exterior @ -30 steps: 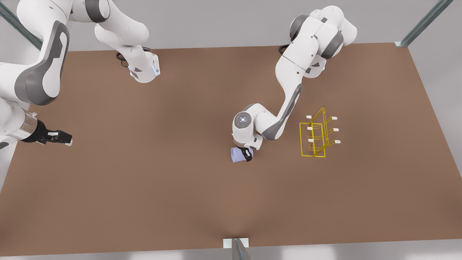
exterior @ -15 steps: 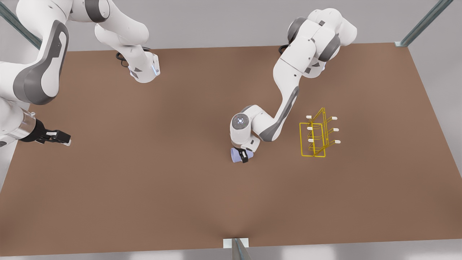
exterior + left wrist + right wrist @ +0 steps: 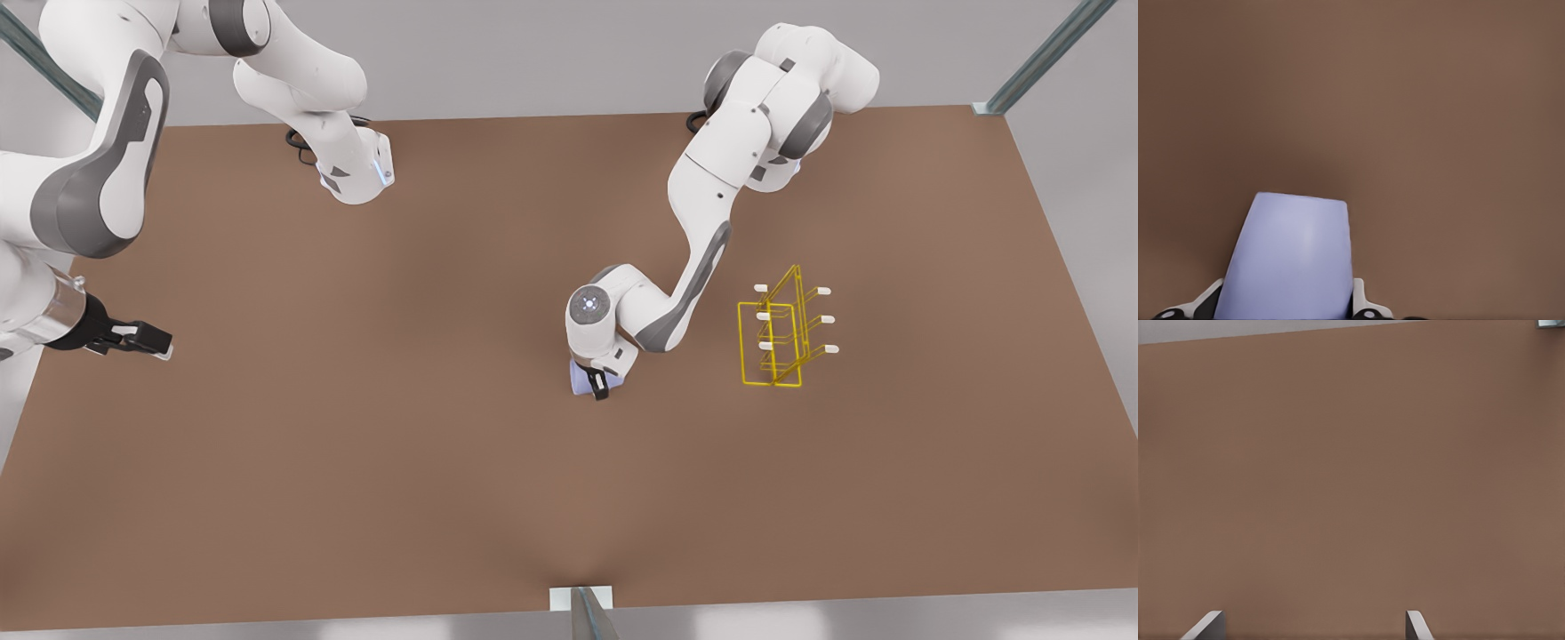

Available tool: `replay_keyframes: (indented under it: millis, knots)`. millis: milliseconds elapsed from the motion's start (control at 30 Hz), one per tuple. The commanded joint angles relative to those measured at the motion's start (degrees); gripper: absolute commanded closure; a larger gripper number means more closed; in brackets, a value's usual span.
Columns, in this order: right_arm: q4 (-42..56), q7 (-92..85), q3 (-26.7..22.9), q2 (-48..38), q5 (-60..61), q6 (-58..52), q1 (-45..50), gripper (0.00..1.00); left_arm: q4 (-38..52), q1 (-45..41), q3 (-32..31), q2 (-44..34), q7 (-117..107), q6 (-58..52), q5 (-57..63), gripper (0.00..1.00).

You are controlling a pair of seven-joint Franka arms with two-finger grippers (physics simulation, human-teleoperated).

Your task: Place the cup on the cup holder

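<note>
- One cup (image 3: 582, 380); lavender-blue
- One cup holder (image 3: 772, 345); yellow wire, six white-capped prongs
- Two arms, two grippers; one brown table (image 3: 356, 462)

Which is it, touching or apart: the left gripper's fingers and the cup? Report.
Touching. The left wrist view shows the cup wedged between both fingers of the left gripper, with no gap on either side.

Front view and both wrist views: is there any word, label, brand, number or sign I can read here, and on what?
None that can be read.
The cup, held between the left gripper's fingers: plain, no print.
The cup holder: bare yellow wire with white caps, no label.
The table: plain brown, no marks.
The arm over the cup: a small round lit mark on its wrist joint, no letters to be made out.
The right gripper, waiting, fingers apart: no text.
</note>
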Motion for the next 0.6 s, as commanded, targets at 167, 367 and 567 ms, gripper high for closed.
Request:
replay_keyframes:
  millis: [167, 367, 567]
  knots:
    - [0.0, 0.3, 0.1, 0.1, -0.1, 0.3, 0.4, 0.00, 0.1, 0.0, 0.0, 0.4, 2.2, 0.2, 0.1, 0.23]
    - [0.0, 0.3, 0.1, 0.1, -0.1, 0.4, 0.6, 0.00, 0.2, 0.0, 0.0, 0.7, 2.6, 0.6, 0.0, 0.23]
    - [0.0, 0.3, 0.1, 0.0, -0.1, 0.3, 0.6, 0.00, 3.0, 0.0, 0.1, -0.1, 4.7, -3.5, 0.3, 0.23]
